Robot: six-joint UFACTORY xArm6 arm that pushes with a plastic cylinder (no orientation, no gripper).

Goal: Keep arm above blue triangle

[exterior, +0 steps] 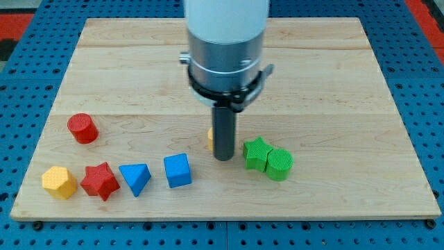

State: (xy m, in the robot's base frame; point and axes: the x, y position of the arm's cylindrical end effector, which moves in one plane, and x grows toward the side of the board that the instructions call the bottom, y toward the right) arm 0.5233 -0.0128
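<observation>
camera view, my tip (223, 158) right of blue triangle (135, 178)

You're looking at a lab bench: a wooden board (347, 83) sits on a blue pegboard table (423, 69), toy blocks (177, 170) scattered near.

views: one camera only, none shared | position: raised, at the near long edge of the bench (333, 83) | facing: down and across toward the far edge | range: close, whole board in frame, arm (225, 42) cropped at top
</observation>
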